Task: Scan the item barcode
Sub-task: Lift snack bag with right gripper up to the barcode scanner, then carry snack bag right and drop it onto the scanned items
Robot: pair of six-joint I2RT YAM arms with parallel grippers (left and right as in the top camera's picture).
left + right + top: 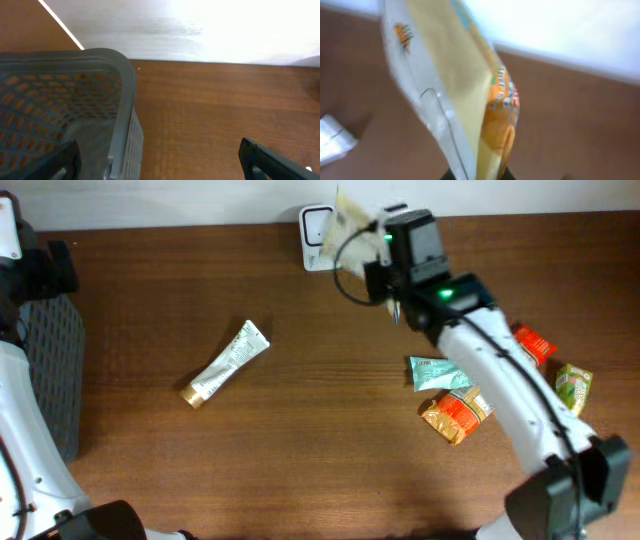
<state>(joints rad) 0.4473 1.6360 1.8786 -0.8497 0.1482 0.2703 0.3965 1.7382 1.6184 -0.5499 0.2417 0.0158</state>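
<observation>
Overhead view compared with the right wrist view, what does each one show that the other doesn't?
Only overhead: the grey basket and the loose packets beside the right arm. Only right wrist: the orange print on the held pouch, close up. Both: that pouch, clamped in the right gripper, the toothpaste tube and the brown table.

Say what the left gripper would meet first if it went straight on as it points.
Likely the grey basket, whose corner stands before one finger of the left gripper; between the fingers part of its side and table, then wall. Depth unclear.
</observation>
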